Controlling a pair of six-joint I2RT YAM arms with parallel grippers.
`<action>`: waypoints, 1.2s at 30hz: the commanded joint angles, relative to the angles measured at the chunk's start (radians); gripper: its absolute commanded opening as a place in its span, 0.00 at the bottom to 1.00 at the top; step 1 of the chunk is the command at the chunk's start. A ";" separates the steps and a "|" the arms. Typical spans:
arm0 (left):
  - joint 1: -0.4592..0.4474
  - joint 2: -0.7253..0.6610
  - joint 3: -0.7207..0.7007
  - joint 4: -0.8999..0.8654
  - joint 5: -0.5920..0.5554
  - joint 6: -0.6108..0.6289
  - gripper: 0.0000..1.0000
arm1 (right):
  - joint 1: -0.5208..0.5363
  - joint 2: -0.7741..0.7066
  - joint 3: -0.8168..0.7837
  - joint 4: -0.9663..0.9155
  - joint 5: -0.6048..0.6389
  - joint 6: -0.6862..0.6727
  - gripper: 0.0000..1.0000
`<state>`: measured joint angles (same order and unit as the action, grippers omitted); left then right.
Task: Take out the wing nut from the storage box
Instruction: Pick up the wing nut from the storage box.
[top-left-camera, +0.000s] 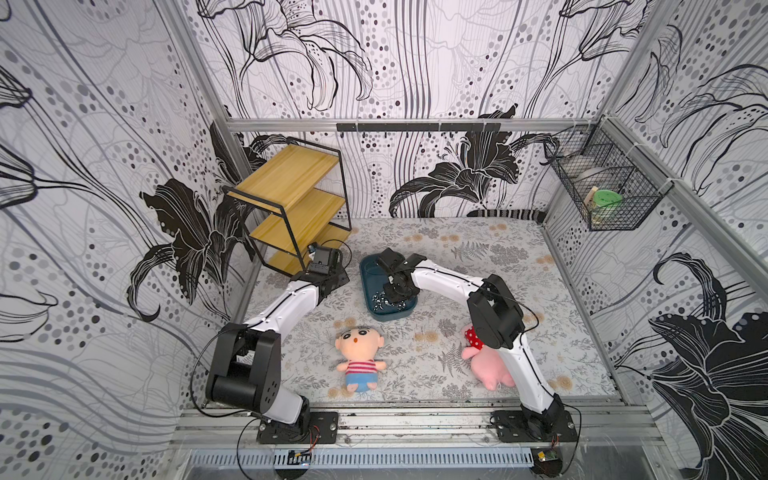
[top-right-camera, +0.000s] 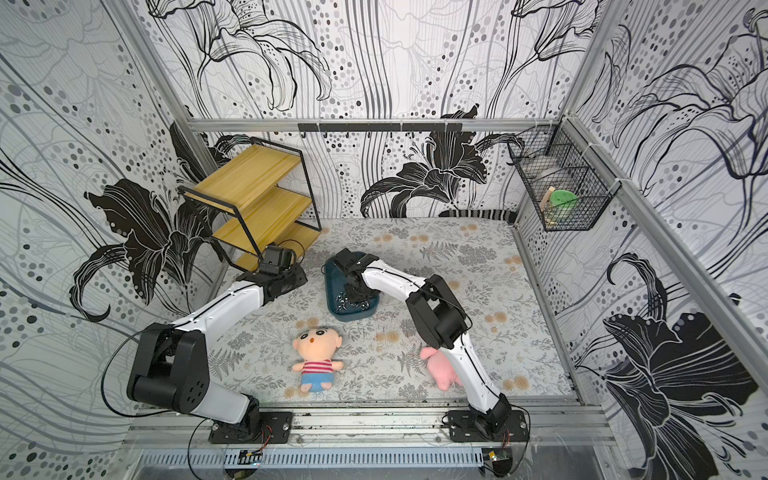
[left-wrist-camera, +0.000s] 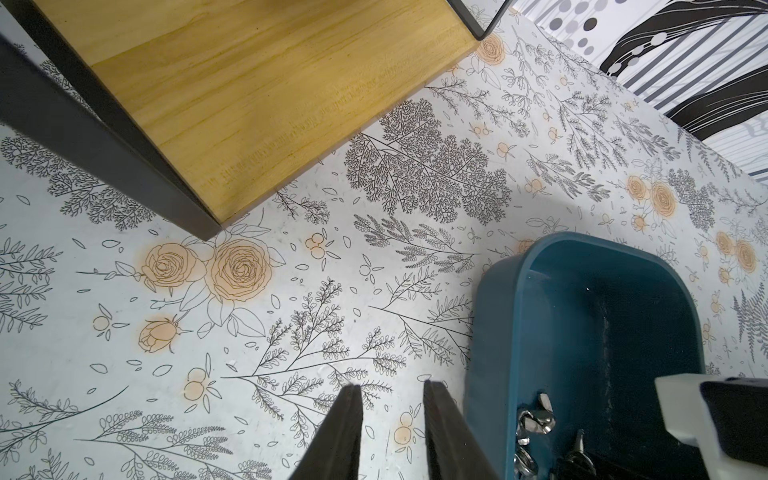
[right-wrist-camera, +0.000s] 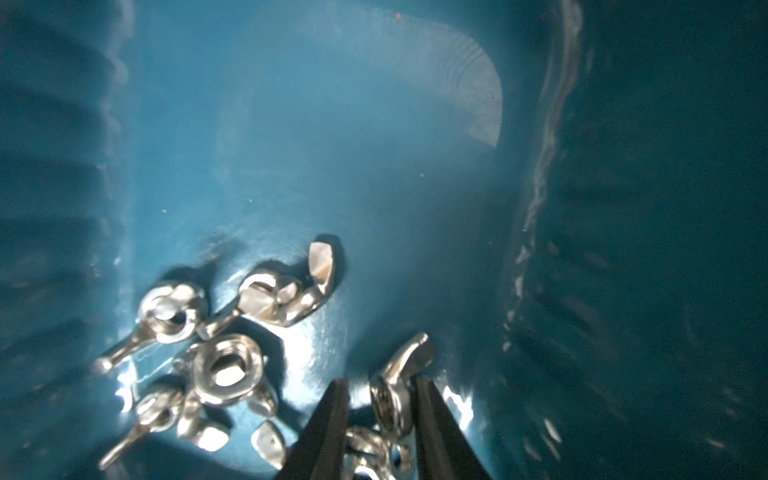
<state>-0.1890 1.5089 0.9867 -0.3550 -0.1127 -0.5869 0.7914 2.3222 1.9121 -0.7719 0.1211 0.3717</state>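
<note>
The wing nut (right-wrist-camera: 395, 395) you were after lay on the floor of the storage box (right-wrist-camera: 332, 145), at the edge of a loose heap of other wing nuts (right-wrist-camera: 224, 370) gathered at the box's end nearer the robot. Your right claw (right-wrist-camera: 379, 380) reached down inside the box and straddled that nut: one finger sat against it, a dark gap showed at the other, and I could not tell whether the grip had closed. The nut had not been lifted and nothing lay outside the box, so I judged the task at the grasp, with the lift and the carry clear of the wall left to do. The box stood on the table (top-left-camera: 478, 249) between the two arms. Your left claw (left-wrist-camera: 391, 386) hung just beside the box, jaws apart and empty. A striped plush doll (top-left-camera: 359, 357) and a pink plush (top-left-camera: 486, 370) lay nearer the robot, well apart from the work.
</note>
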 joint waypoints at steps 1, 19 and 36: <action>0.003 -0.020 0.028 0.014 -0.008 0.009 0.32 | 0.002 0.027 0.006 -0.023 -0.014 -0.001 0.25; 0.003 -0.027 0.023 0.016 -0.010 0.007 0.32 | 0.002 -0.059 0.001 0.029 0.006 -0.004 0.07; 0.002 -0.023 0.025 0.019 -0.010 0.005 0.32 | 0.000 -0.122 0.004 0.043 0.032 -0.008 0.03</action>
<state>-0.1890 1.5085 0.9867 -0.3550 -0.1131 -0.5869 0.7914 2.2368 1.9129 -0.7254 0.1284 0.3725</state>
